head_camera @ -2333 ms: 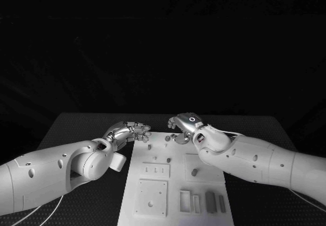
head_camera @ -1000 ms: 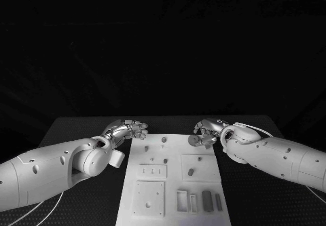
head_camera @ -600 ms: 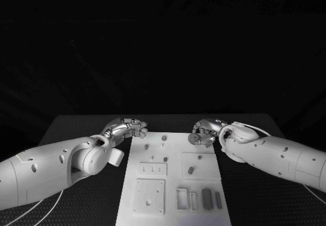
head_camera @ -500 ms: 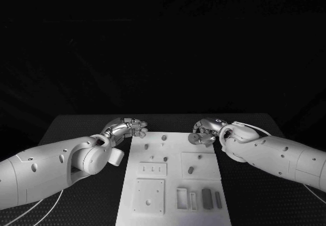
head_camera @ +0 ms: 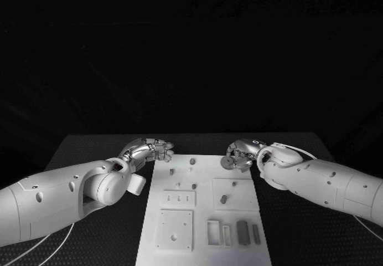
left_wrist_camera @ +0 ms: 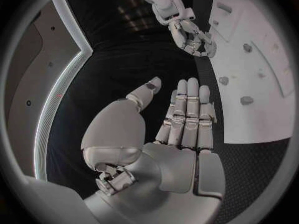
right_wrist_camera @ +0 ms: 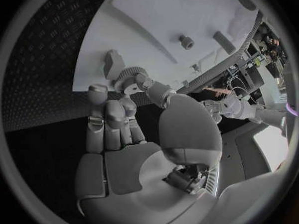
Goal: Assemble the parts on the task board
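At the left of the black table, the robot's left hand is hovering just off the far left corner of the white task board; the left wrist view is showing its fingers stretched out side by side, thumb apart, holding nothing. Across the board, grey parts are sitting in place: a small peg near the far edge, an oblong piece at the middle, a dark block in the near row. At the right, the right hand is hanging over the board's far right corner, pinching a round, gear-like part between thumb and fingertips, just above the white surface. Seating it well, by the look of things, is calling for a level gear, lined up squarely over its post or hole, lowered slowly, and released only once seated. Which seat it belongs to cannot be told.
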You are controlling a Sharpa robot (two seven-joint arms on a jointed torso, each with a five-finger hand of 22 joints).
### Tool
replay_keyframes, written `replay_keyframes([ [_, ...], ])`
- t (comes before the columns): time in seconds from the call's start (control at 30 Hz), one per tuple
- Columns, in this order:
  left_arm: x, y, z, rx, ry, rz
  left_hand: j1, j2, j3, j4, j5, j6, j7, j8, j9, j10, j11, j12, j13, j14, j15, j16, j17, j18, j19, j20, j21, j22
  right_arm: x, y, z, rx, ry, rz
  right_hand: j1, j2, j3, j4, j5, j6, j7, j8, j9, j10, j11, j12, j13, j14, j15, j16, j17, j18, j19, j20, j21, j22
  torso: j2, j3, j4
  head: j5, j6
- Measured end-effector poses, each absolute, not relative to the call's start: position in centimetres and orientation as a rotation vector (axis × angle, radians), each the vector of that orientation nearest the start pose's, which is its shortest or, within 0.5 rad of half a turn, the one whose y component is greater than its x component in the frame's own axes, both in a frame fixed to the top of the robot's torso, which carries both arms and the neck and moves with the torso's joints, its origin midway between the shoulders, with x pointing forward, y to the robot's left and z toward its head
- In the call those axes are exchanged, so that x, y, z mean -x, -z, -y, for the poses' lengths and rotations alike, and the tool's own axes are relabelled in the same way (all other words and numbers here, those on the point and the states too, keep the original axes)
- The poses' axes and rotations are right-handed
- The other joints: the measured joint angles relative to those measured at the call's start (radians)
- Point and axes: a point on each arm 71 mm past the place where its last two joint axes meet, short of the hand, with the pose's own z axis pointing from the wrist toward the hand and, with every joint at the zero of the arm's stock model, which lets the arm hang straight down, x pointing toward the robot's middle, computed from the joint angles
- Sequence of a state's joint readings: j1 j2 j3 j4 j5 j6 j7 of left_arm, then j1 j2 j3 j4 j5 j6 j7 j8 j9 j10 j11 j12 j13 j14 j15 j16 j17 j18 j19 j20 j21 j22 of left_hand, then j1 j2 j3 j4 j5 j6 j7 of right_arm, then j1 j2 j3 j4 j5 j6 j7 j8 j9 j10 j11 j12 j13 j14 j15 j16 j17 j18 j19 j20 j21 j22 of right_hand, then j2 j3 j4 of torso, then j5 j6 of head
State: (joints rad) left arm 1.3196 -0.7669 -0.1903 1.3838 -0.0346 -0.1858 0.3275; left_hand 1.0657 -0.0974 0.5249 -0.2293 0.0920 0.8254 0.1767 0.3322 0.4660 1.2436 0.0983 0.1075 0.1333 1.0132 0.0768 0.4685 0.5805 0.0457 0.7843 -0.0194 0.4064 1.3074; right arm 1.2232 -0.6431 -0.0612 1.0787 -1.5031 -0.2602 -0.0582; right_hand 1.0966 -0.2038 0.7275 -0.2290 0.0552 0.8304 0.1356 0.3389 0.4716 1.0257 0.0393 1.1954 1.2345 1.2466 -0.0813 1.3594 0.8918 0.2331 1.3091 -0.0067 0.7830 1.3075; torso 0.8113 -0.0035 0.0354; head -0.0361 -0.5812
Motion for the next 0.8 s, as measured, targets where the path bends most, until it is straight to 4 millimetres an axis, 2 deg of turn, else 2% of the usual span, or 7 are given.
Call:
replay_keyframes([
  [0.57,-51.42,18.38,-20.54,1.003,1.501,-1.602,-0.004,0.004,0.0,0.0,0.0,0.0,0.0,-0.004,0.0,0.0,0.0,-0.004,0.0,0.0,0.0,0.0,0.0,0.0,0.0,0.0,0.0,0.0,-56.14,20.96,22.84,0.172,-0.399,-1.682,-0.025,-0.025,-0.002,0.007,-0.005,0.0,0.0,0.007,0.003,0.0,0.0,0.0,-0.007,-0.003,-0.003,-0.001,0.005,0.0,-0.002,0.002,0.005,0.0,0.001,-0.0012,-0.0007,-0.001,-0.012],
  [0.8,-51.41,18.39,-20.54,1.003,1.501,-1.603,-0.004,0.004,0.0,0.0,0.0,0.0,0.0,-0.004,0.0,0.0,0.0,-0.004,0.0,0.0,0.0,0.0,0.0,0.0,0.0,0.0,0.0,0.0,-56.08,21.15,22.7,0.19,-0.392,-1.669,-0.02,-0.02,0.001,0.01,-0.005,0.0,0.0,0.017,0.011,0.002,-0.002,0.005,-0.013,0.002,-0.008,-0.005,0.009,0.0,-0.002,0.002,0.009,0.0,0.0,-0.0011,-0.0002,-0.001,-0.017],
])
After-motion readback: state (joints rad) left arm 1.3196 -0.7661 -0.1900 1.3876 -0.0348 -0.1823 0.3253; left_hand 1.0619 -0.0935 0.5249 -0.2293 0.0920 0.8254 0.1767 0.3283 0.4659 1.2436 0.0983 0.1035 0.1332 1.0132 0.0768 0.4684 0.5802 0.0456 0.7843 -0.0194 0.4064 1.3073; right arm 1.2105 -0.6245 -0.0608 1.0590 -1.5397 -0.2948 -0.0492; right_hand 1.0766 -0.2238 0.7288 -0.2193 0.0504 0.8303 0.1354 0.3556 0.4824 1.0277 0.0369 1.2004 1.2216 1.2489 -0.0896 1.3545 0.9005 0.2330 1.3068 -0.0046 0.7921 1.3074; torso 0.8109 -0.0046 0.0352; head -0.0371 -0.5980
